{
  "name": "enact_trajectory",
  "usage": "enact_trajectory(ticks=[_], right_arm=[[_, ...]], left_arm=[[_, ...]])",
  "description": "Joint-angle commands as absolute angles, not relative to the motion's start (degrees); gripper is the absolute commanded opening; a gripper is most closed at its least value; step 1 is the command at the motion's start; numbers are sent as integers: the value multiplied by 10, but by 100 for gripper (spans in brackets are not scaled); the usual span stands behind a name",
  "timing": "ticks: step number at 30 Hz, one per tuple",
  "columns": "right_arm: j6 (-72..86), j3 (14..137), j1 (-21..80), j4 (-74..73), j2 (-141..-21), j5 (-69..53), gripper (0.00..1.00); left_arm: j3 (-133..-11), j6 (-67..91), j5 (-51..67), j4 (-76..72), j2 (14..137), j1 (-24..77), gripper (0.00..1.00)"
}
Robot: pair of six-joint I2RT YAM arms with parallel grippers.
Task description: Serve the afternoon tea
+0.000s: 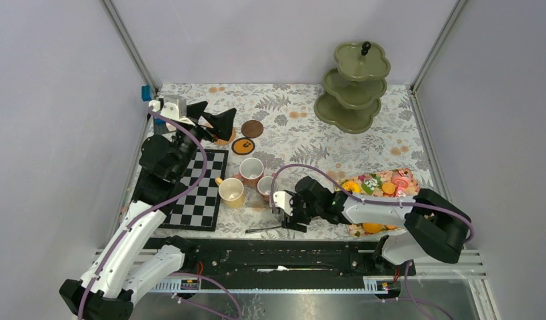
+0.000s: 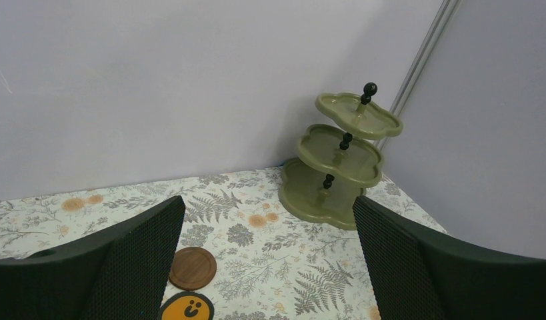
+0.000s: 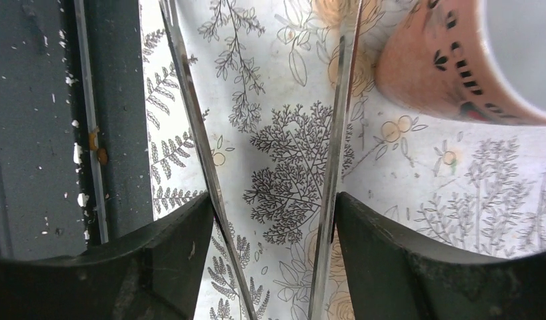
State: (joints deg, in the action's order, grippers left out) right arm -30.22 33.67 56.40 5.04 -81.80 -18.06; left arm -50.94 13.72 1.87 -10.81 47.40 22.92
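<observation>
Black lettering on the pinkish mug (image 3: pixel 450 60) is cropped and I can't read it. Right gripper (image 3: pixel 273 207) sits low over the floral cloth (image 3: pixel 283 153), jaws apart astride thin metal tongs (image 3: pixel 337 133); I can't tell if they touch. Left gripper (image 2: pixel 268 227) is wide open and empty, mesh-textured pads facing the scalloped olive three-tier stand (image 2: pixel 340 167) in the far corner. A round wooden coaster (image 2: pixel 192 268) lies below.

I note: stand (image 1: pixel 353 87) olive-green, black knobs. Cloth (image 1: pixel 290 127) pale with grey ferns and orange blooms. Chessboard (image 1: pixel 202 197) black-and-white checks. One yellow mug (image 1: pixel 231 192), two pinkish mugs (image 1: pixel 251 170). Brown coaster (image 1: pixel 253 128); yellow coaster (image 1: pixel 243 146), black-rimmed.
</observation>
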Motion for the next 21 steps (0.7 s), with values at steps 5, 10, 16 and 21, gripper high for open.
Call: enact_trajectory(ticks=[5, 10, 16, 21], right_arm=[[-288, 322, 589, 65, -718, -157, 69], [-271, 306, 604, 49, -664, -151, 61], [-261, 313, 615, 42, -665, -117, 51], [-251, 315, 618, 39, -657, -120, 51]], left_arm=[[-511, 135, 13, -140, 473, 232, 99], [-510, 135, 10, -140, 477, 231, 99], [-510, 135, 9, -140, 480, 232, 99], [-510, 136, 10, -140, 482, 232, 99]])
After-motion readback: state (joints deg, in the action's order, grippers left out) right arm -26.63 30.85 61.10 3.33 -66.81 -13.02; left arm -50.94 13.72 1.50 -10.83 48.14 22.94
